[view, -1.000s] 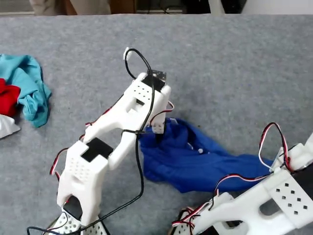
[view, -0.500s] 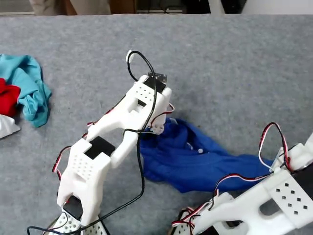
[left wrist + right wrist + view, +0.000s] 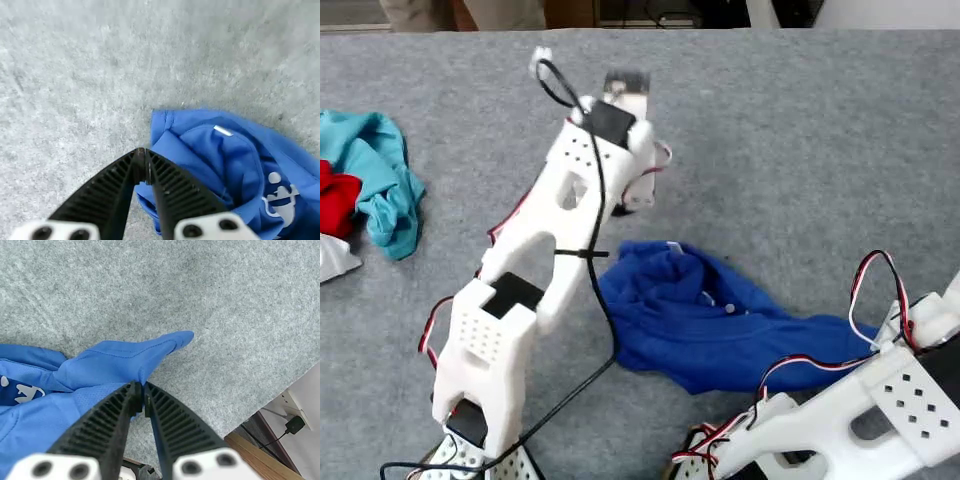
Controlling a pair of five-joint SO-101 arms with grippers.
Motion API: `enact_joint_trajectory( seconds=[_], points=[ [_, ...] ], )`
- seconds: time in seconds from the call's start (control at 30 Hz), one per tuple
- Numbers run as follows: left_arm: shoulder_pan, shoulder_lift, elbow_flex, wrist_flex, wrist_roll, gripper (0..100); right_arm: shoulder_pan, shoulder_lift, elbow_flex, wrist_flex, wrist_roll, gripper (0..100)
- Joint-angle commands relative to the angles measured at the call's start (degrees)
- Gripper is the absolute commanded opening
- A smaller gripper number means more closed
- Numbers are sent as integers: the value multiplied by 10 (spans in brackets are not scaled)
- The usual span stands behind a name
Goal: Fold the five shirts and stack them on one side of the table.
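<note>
Roughly mid-tabletop (image 3: 800,130), toward the near side: blue shirt (image 3: 710,320), crumpled in a loose heap on the grey felt, unfolded, one sleeve (image 3: 125,357) trailing off right toward the right arm (image 3: 860,410). On its upper folds, seen from the left wrist: a small white label (image 3: 222,131) and part of a white print (image 3: 277,192).

Just past the heap's far left edge, over bare felt: left gripper (image 3: 143,154), fingers pressed together tip to tip with nothing between them. Close beside the cloth, yet not gripping it. Left arm (image 3: 540,250) stretched from the near left corner diagonally toward the far middle, a black cable looped above its wrist.

At the near right: right gripper (image 3: 140,387), fingers likewise closed, tips poised over the edge of the blue sleeve, just nearer than its tapered end lying flat on the felt. Impossible to tell whether pinching any fabric or merely hanging above it.

At the left edge, well apart from the blue heap: teal shirt (image 3: 380,185), bunched up, touching a red shirt (image 3: 335,200) on its left. Just nearer than the red one: a white piece of cloth (image 3: 332,255), partly cut off by the edge of view. All three unfolded, heaped loosely together.
</note>
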Motion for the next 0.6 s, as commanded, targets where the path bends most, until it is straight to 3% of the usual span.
enact_joint_trajectory(
  seconds=[0.0,0.1,0.27,0.57],
  points=[
    [-2,-7,-4,7,4,23,4,-7,1,-10,0,6],
    [-5,-7,75,7,2,48,4,-7,1,-9,0,6],
    [-12,-7,212,7,6,222,4,-4,2,-11,0,6],
    [-21,-2,280,6,6,222,-15,-7,36,-12,-1,6]
  ],
)
